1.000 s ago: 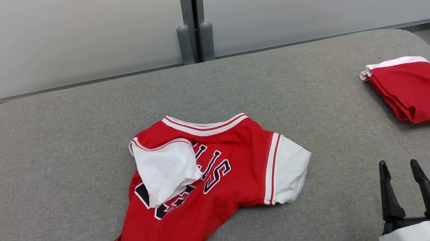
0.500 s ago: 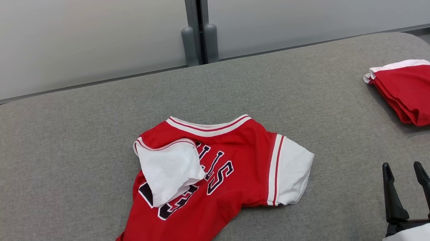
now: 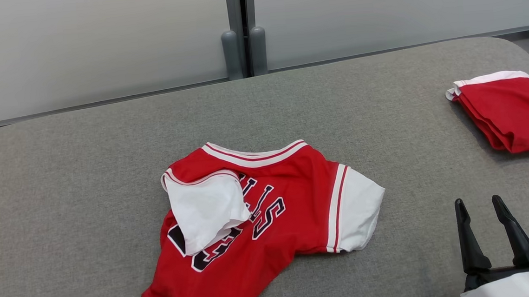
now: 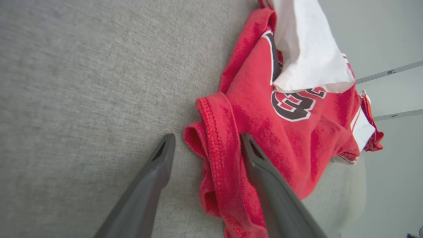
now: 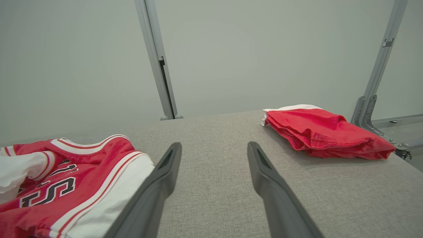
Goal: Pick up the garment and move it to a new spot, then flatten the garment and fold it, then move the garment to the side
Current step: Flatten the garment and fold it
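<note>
- Jersey [image 3: 291,198] is lying crumpled mid-pad [image 3: 83,156], one sleeve [image 3: 206,208] flopping over its lettering, so it's needing flattening.
- L gripper [image 4: 207,137] is standing spread, straddling jersey's bunched hem [image 4: 214,132] and pinching nothing; prob. lining up a grab.
- R gripper [image 3: 477,201] is hovering spread, right of jersey, apart from it.
- Folded pile [image 3: 509,112] is sitting far right of jersey by pad's edge; open room is lying left of jersey and beyond it.

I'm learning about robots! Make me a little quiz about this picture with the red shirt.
1. True or false: the right gripper is holding the shirt.
2. Where does the folded red pile lie? A: on the shirt. B: on the robot's right. C: on the floor.
3. Fill in: a white ___ is flopped over the shirt's black letters.
Key: 1 false; 2 B; 3 sleeve.
</note>
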`<state>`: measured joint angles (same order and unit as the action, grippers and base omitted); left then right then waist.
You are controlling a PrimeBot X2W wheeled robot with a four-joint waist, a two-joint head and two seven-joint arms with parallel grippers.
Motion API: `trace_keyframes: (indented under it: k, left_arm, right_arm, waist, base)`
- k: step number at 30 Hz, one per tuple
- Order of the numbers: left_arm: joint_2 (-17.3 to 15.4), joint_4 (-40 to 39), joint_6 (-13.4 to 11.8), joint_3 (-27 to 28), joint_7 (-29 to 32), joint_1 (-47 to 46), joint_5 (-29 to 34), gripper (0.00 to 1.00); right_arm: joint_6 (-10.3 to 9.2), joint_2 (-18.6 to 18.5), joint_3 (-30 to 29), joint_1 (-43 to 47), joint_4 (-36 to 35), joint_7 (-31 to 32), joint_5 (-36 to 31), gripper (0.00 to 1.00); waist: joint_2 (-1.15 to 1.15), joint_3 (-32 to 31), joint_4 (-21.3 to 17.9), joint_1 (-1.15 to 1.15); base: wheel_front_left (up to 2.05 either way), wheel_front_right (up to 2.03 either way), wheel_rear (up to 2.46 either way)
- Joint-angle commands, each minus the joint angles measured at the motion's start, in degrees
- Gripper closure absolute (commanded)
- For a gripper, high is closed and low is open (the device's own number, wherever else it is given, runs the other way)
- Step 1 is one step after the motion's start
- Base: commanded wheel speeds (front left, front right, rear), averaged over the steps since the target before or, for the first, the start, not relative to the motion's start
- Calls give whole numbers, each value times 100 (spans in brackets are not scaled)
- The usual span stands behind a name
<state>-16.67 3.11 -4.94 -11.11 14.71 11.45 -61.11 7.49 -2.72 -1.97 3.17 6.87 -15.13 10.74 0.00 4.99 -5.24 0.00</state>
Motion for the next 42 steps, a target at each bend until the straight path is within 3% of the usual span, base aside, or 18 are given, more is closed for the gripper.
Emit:
trace_keyframes:
  k: [1,6,8,16,28,29,30,31,32,37,42]
  left_arm:
    - [-21,113,41,-56,66,-114,23,0]
    - [69,634,202,-311,262,-392,29,0]
    - [68,796,268,-355,239,-463,59,100]
    - [-222,1232,329,12,-497,-993,451,100]
    - [-788,2411,574,-8,-812,-2498,1071,100]
    - [-817,2565,553,-25,-857,-2594,1131,81]
    - [-803,2705,557,-63,-906,-2653,1189,51]
    - [-803,2705,557,-63,-906,-2653,1189,51]
    - [-795,2830,553,-86,-976,-2697,1247,0]
    - [-786,3142,339,-10,-1596,-2513,1454,0]
    - [-657,2673,-3,218,-2640,-1878,1658,0]
  right_arm:
    - [0,-33,-24,-42,9,1,12,0]
    - [0,-34,-57,-3,25,1,24,0]
    - [0,-34,-65,-9,31,1,38,0]
    - [0,-34,-67,-76,15,1,62,0]
    - [0,-35,-104,-224,52,1,-76,0]
    - [0,-34,-112,-229,62,1,-93,0]
    - [0,-34,-117,-231,73,2,-111,0]
    - [0,-34,-117,-231,73,2,-111,0]
    - [0,-35,-126,-231,76,1,-134,0]
    - [0,-34,-160,-226,64,1,-246,0]
    - [0,-35,-245,-98,20,1,-314,0]
  waist:
    - [0,31,-71,0]
    - [0,67,-201,0]
    - [0,74,-243,0]
    - [0,118,-316,0]
    - [0,279,-404,0]
    - [0,268,-409,0]
    - [0,245,-411,0]
    - [0,245,-411,0]
    - [0,218,-408,0]
    - [0,-2,-351,0]
    - [0,-282,-201,0]
  base:
    - [0,0,0]
    - [0,0,0]
    - [0,0,0]
    - [0,0,0]
    - [0,0,0]
    - [0,0,0]
    - [0,0,0]
    - [0,0,0]
    - [0,0,0]
    - [0,0,0]
    - [0,0,0]
